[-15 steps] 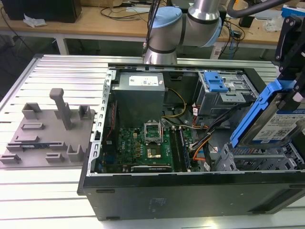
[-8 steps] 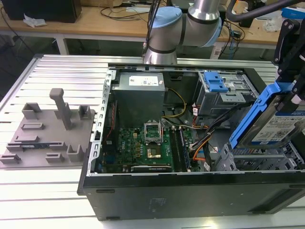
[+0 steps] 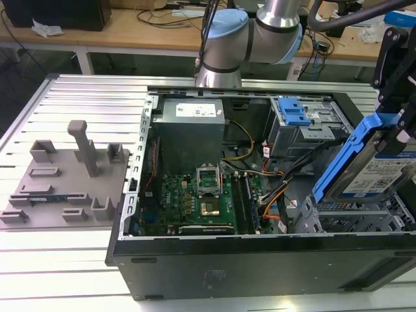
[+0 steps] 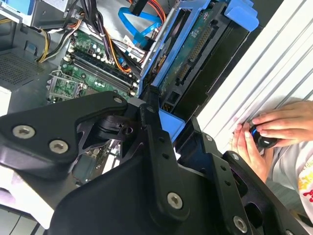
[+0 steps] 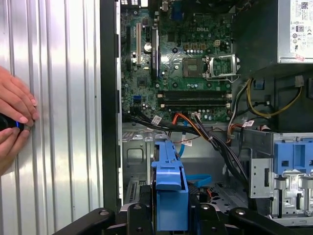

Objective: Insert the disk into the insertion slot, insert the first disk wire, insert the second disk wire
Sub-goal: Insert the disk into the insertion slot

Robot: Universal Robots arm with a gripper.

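Here's the hand (image 3: pixel 400 123), clamped on the disk (image 3: pixel 367 172). It pinches the bright blue plastic caddy by its edges, so the flat silver drive hangs tilted with its lower end aimed into the open black computer case (image 3: pixel 260 266). The disk hovers just above the insertion slot (image 3: pixel 344 221), a grey perforated sheet-metal bay, and isn't seated yet. Loose wires (image 3: pixel 276 195) trail just beside it.

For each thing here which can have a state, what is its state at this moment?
disk: held in the air, tilted, above the open case, not in the slot.
gripper: shut on the disk.
insertion slot: no disk in it.
computer case: open, side panel off.
person's hands: closed around a small dark device.
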